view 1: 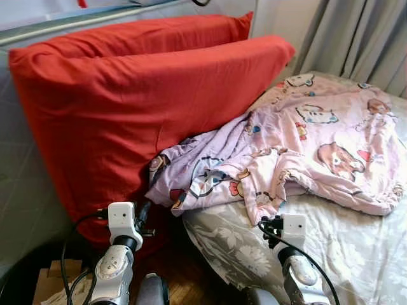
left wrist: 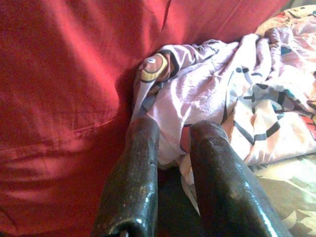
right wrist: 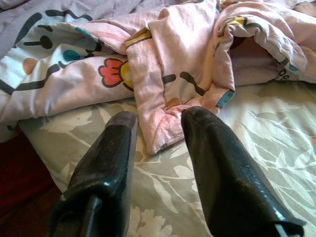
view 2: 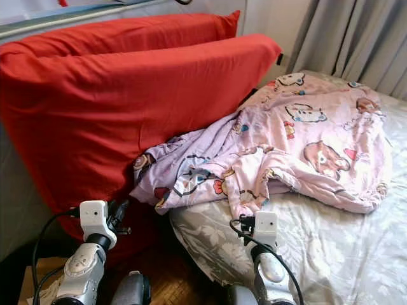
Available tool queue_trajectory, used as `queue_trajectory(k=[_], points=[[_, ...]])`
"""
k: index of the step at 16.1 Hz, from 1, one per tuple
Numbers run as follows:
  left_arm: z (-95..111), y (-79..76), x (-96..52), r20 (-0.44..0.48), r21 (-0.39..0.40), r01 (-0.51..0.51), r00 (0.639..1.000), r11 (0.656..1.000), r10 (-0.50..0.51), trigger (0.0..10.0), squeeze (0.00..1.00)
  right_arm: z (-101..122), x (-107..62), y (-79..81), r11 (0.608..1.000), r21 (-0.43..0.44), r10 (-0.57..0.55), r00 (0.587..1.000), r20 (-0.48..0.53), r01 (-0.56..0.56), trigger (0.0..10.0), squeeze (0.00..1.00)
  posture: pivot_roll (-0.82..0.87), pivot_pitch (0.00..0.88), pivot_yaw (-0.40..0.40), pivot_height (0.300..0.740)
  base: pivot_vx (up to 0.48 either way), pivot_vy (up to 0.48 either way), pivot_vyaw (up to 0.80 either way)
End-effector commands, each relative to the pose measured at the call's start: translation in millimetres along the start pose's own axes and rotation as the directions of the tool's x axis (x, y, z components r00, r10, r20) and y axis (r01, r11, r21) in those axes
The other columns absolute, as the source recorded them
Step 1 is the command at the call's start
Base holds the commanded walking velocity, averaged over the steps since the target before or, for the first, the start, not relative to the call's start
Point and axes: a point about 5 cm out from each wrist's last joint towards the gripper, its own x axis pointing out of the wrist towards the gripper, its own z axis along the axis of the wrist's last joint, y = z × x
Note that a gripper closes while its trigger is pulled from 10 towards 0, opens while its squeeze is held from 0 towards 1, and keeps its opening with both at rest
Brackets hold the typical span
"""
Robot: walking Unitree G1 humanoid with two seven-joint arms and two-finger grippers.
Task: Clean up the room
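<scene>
A crumpled pink and lilac cartoon-print blanket [view 1: 299,146] lies on the bed's grey floral sheet [view 1: 343,248]. Its lilac end hangs over the bed's edge against two big red pillows [view 1: 127,108] that stand upright on the left. My left gripper [left wrist: 175,131] is open, low beside the bed, with its fingertips at the hanging lilac edge where it meets the red pillow. Over the sheet my right gripper [right wrist: 158,121] is also open, and a pink corner of the blanket [right wrist: 168,98] lies between its fingertips. Both wrists show at the bottom of the eye views.
Grey curtains [view 1: 356,38] hang behind the bed at the far right. A grey wall with a rail [view 1: 76,19] runs behind the pillows. Wooden floor [view 1: 184,279] shows between my arms, and a cardboard box [view 1: 54,279] sits at the lower left.
</scene>
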Motion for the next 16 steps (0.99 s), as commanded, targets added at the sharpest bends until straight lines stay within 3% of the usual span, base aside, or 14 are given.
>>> queue_trajectory(k=[1,4,16], points=[[5.7,-1.1,4.2,0.012,0.001,0.005,1.000,1.000,-0.005,10.0,0.00,-1.8,0.5,2.8,0.999,-0.019,0.025,0.999,-0.021,-0.025,10.0,0.00,0.01,0.064,-0.052,0.620,0.000,0.000,0.00],[5.8,-1.2,4.6,0.011,0.001,0.001,1.000,1.000,-0.002,10.0,0.00,-2.2,0.4,9.1,0.997,-0.027,0.070,0.997,-0.017,-0.070,10.0,0.00,0.01,0.065,-0.053,0.620,0.000,0.000,0.77],[4.9,-8.1,8.4,-0.007,0.003,0.025,1.000,1.000,-0.025,10.0,0.00,-6.1,-0.7,10.8,0.997,-0.044,0.060,0.997,-0.037,-0.062,10.0,0.00,0.01,0.070,-0.054,0.620,0.280,0.000,0.00]])
